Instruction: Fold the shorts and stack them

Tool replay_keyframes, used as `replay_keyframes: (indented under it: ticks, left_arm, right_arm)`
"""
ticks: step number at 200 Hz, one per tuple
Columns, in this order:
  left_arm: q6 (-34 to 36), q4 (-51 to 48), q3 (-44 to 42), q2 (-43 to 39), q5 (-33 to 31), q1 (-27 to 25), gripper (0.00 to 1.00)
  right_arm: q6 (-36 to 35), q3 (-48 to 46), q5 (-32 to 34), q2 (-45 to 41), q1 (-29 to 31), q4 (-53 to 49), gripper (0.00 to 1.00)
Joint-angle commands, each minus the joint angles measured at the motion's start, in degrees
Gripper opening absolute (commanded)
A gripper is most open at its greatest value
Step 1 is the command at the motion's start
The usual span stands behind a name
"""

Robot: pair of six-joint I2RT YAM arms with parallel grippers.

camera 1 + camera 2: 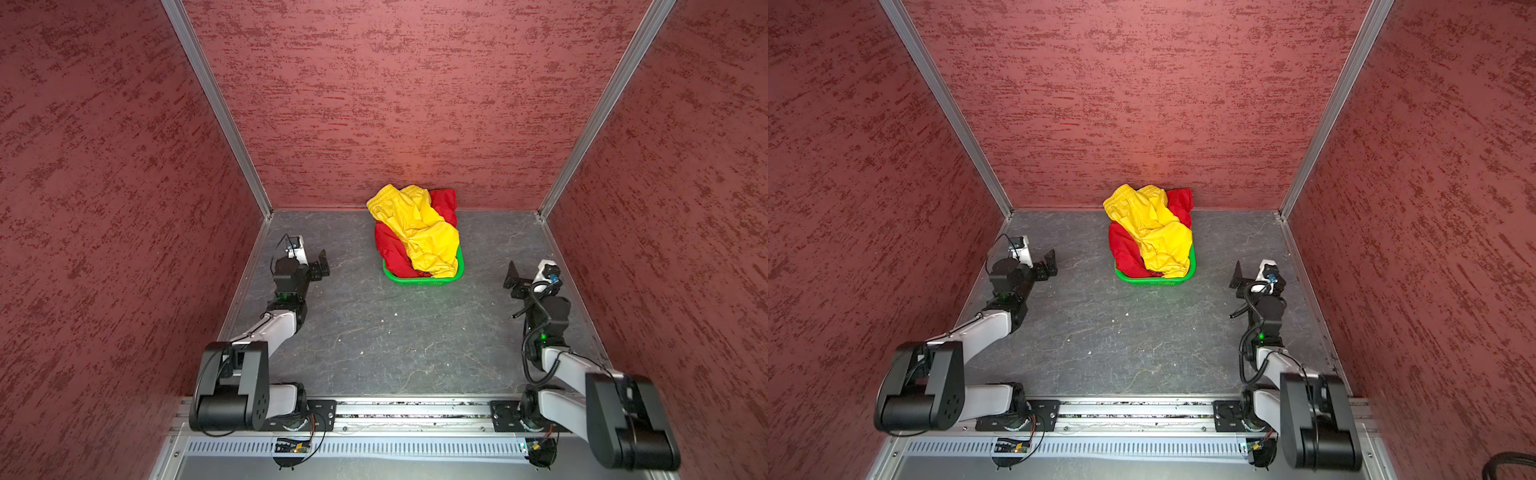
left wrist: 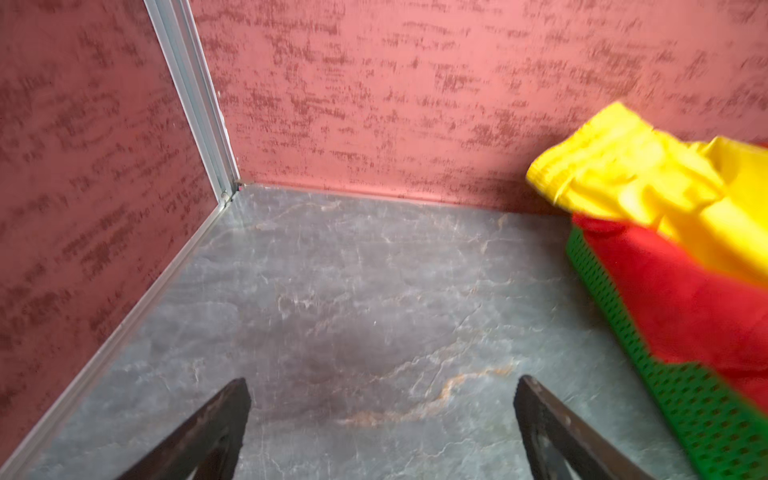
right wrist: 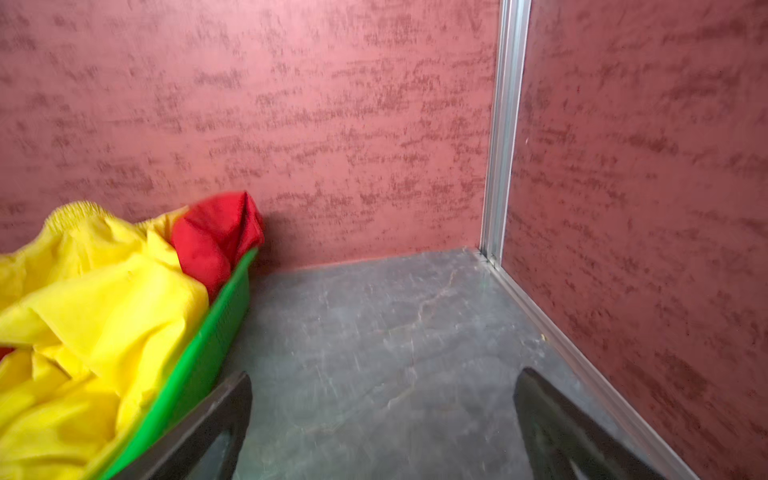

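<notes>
The yellow shorts [image 1: 419, 228] lie crumpled on top of the red shorts [image 1: 392, 253], both heaped in a green basket [image 1: 419, 283] near the back wall; both top views show the same pile [image 1: 1154, 228]. My left gripper [image 1: 319, 266] hovers left of the basket, open and empty. In the left wrist view its jaws stand wide apart [image 2: 382, 395] over bare floor, with the red shorts [image 2: 685, 299] draped over the basket wall [image 2: 685, 399]. My right gripper [image 1: 514, 293] stands right of the basket, open [image 3: 382, 395] and empty, beside the yellow shorts [image 3: 95, 316].
Dark grey stone-patterned floor [image 1: 374, 340] spreads in front of the basket between both arms. Red textured walls [image 1: 374, 104] close in the back and both sides. A metal rail [image 1: 415, 409] runs along the front edge.
</notes>
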Motion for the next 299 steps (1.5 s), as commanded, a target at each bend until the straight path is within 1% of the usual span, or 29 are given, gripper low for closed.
replay_keyframes:
  ticks: [1, 17, 44, 65, 73, 84, 113, 149, 156, 168, 189, 202, 215, 230, 248, 268, 295, 299]
  left_arm:
    - [-3.2, -17.1, 6.1, -2.4, 1.9, -0.3, 1.00]
    - [-5.1, -23.3, 11.0, -2.4, 5.2, -1.2, 1.00]
    - [-11.1, -31.2, 19.0, 0.7, 8.7, -5.5, 1.00]
    - [-16.5, -37.9, 26.4, 6.7, 11.3, -9.8, 1.00]
    - [-18.2, -39.9, 29.1, 9.6, 12.4, -11.4, 1.00]
    - [-20.4, -42.1, 32.9, 13.8, 14.1, -13.6, 1.00]
    - [-24.8, -43.6, 40.9, 24.7, 18.2, -18.4, 1.00]
    - [-31.1, -41.1, 49.2, 36.8, 23.7, -21.9, 0.99]
    - [-31.8, -40.7, 50.9, 38.9, 24.4, -22.6, 0.99]
    - [-32.9, -40.1, 54.0, 42.1, 25.3, -23.9, 0.98]
    - [-33.4, -39.0, 59.3, 46.7, 26.5, -26.4, 0.98]
    - [-33.3, -39.7, 62.8, 49.2, 26.9, -28.0, 0.97]
    - [-32.9, -41.1, 66.3, 51.3, 27.4, -29.1, 0.97]
    - [-32.9, -42.3, 67.7, 51.1, 26.3, -29.4, 0.98]
    - [-34.2, -40.9, 64.4, 48.1, 24.2, -28.3, 0.98]
    - [-35.7, -40.3, 58.3, 42.6, 23.3, -25.2, 0.99]
    - [-36.2, -38.9, 46.7, 32.7, 21.2, -19.8, 0.99]
    - [-36.3, -38.6, 45.0, 31.2, 20.9, -18.7, 0.99]
  right_arm:
    - [5.8, 10.2, -2.9, -4.4, 0.2, -27.7, 0.99]
    - [11.6, 16.1, -7.2, -4.3, 0.2, -37.6, 0.99]
    - [23.7, 23.5, -15.9, -0.5, 0.5, -44.8, 0.99]
    - [36.0, 28.7, -18.0, 3.6, 1.2, -51.7, 0.99]
    - [38.8, 29.5, -19.0, 4.7, 1.8, -53.2, 0.99]
    - [40.6, 29.7, -19.4, 5.5, 2.9, -54.4, 0.99]
    - [40.1, 30.6, -18.0, 6.1, 5.8, -59.0, 0.99]
    - [38.8, 32.4, -18.0, 5.0, 6.5, -65.6, 0.99]
    - [39.3, 31.5, -18.7, 4.2, 6.3, -64.6, 0.99]
    - [40.2, 28.9, -22.9, 2.4, 5.1, -60.3, 0.99]
    - [46.0, 23.3, -28.5, -1.2, 2.5, -52.7, 0.99]
    - [48.0, 22.3, -28.1, -2.4, 1.9, -52.6, 0.99]
    - [45.1, 24.5, -27.2, -1.9, 1.9, -56.4, 0.99]
    - [40.4, 30.5, -25.4, 0.9, 2.1, -65.3, 0.99]
    - [35.2, 38.7, -22.9, 6.4, 3.2, -75.1, 0.99]
    - [31.9, 46.4, -20.1, 12.7, 6.6, -81.1, 0.99]
    - [28.8, 56.6, -15.1, 21.6, 14.1, -84.6, 0.99]
    - [28.3, 58.2, -14.7, 24.0, 15.2, -85.0, 0.99]
